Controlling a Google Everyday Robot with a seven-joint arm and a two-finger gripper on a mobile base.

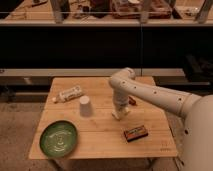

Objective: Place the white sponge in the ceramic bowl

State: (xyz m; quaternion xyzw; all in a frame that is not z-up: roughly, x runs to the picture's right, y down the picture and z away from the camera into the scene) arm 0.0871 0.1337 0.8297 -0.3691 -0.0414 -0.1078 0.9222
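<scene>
The ceramic bowl (59, 139) is a wide shallow green dish with a pale pattern, at the front left corner of the wooden table (100, 135). My gripper (119, 114) points down onto the table's middle, right of the upturned white cup (85, 106) and well away from the bowl. I cannot make out the white sponge; nor can I make out what is at the spot beneath the gripper.
A white tube-shaped bottle (69, 94) lies at the back left. A dark packet with an orange label (135, 133) lies front right of the gripper. A small red thing (132, 101) lies just behind the arm. Dark shelving stands behind the table.
</scene>
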